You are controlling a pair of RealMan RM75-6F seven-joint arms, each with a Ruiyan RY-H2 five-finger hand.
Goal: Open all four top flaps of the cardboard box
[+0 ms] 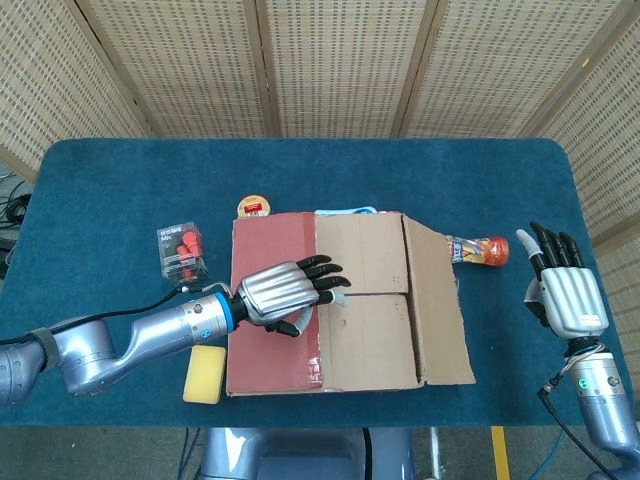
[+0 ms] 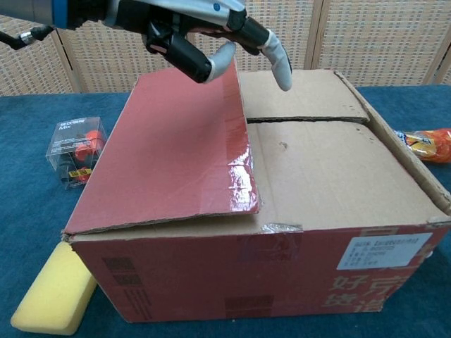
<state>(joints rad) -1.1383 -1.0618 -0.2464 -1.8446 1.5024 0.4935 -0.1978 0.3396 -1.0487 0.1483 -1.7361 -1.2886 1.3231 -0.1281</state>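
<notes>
Woven cane screens stand behind a blue bench (image 1: 120, 180). At its middle sits a cardboard box (image 1: 345, 300), its top flaps lying down. One red flap (image 1: 270, 310) covers the box's left side and is tilted up a little in the chest view. Two plain brown flaps (image 1: 365, 300) meet along a seam across the middle, and a fourth flap (image 1: 440, 305) slopes down along the right side.

Above the red flap's inner edge hovers the left hand (image 1: 290, 297), fingers spread and holding nothing, its fingertips (image 2: 280, 70) reaching past that edge over the brown flaps. Whether it touches the cardboard cannot be told. Well to the right of the box, the right hand (image 1: 562, 290) is raised with fingers straight and apart, also holding nothing.

A yellow sponge (image 1: 205, 374) lies just beside the box's near left corner. Left of the box stands a clear case (image 1: 180, 250) with red pieces inside. A small round tin (image 1: 254, 207) sits behind the box, and an orange snack packet (image 1: 480, 251) lies near its right side.
</notes>
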